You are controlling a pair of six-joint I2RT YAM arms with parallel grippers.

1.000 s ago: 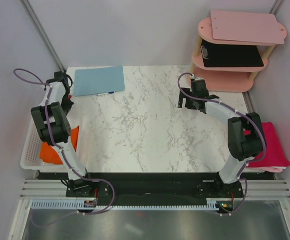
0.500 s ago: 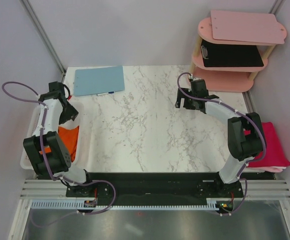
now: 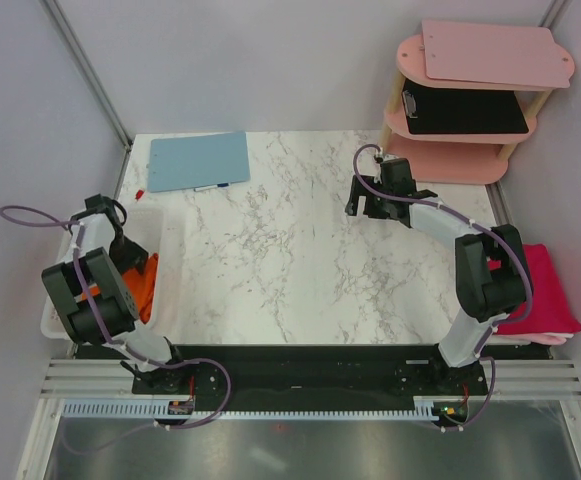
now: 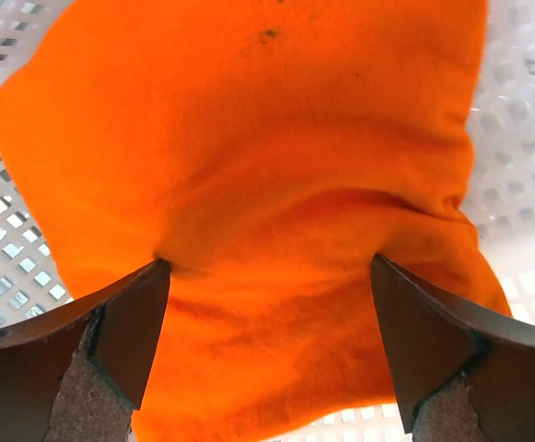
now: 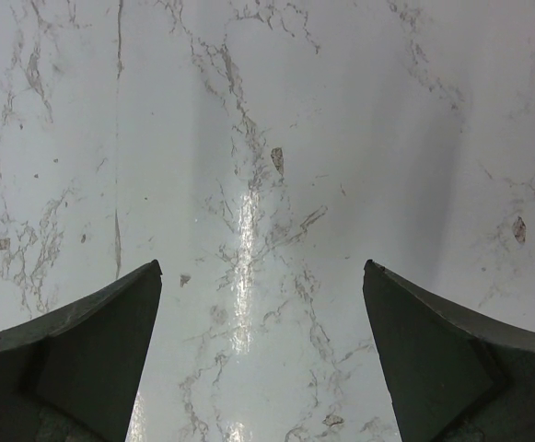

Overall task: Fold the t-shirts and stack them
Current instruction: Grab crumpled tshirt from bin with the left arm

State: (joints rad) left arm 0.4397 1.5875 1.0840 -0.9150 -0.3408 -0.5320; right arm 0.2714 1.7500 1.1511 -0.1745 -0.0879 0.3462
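Observation:
An orange t-shirt (image 3: 142,285) lies crumpled in the white basket (image 3: 70,262) at the table's left edge, partly hidden by my left arm. In the left wrist view the orange t-shirt (image 4: 249,184) fills the frame, and my left gripper (image 4: 267,304) is open with both fingertips pressed onto the cloth. A magenta-pink t-shirt (image 3: 552,290) lies folded off the table's right edge, behind the right arm. My right gripper (image 3: 374,203) hovers open over bare marble at the back right; in the right wrist view the right gripper (image 5: 262,304) has nothing between its fingers.
A light-blue clipboard (image 3: 198,160) lies at the table's back left, with a small red item (image 3: 140,193) near it. A pink three-tier shelf (image 3: 460,160) stands at the back right, holding a pale pink board (image 3: 495,52) and a black clipboard (image 3: 465,110).
My left arm has swung from the back-left corner down into the basket, and its gripper has opened over the orange t-shirt. The right arm has barely moved.

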